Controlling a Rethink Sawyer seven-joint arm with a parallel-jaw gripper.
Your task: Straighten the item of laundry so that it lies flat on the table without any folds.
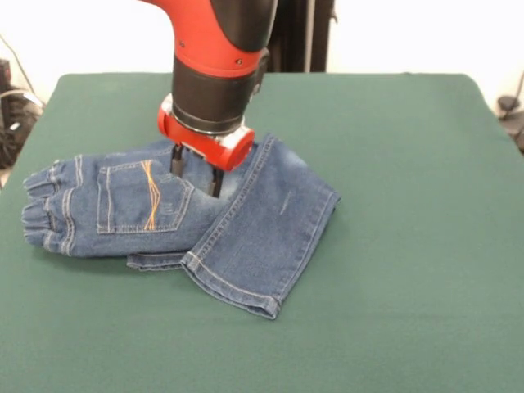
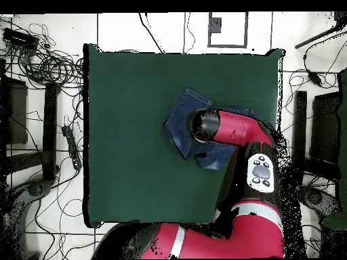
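Front view puts the jeans (image 1: 176, 217) left of centre on the green table (image 1: 409, 270), still crumpled and folded. Their gathered waistband sits at the far left, and a back pocket with orange wavy stitching faces up beside it. One leg is folded across the rest, running from the upper middle of the garment down to a hem at lower centre; a second hem edge peeks out beneath it on the left. The red and black arm comes down from the top of the frame, and its gripper (image 1: 196, 170) hangs over the middle of the jeans, just right of the pocket. Two dark fingers (image 1: 176, 160) stand spread with a gap between them, tips at or just above the denim, nothing pinched between them; whether they touch the cloth is hard to say

Overhead view shows the jeans (image 2: 179, 122) in the right half of the table (image 2: 129, 162), right of its centre, with the arm's wrist covering much of them. Cables lie on the floor at the left edge of the frame
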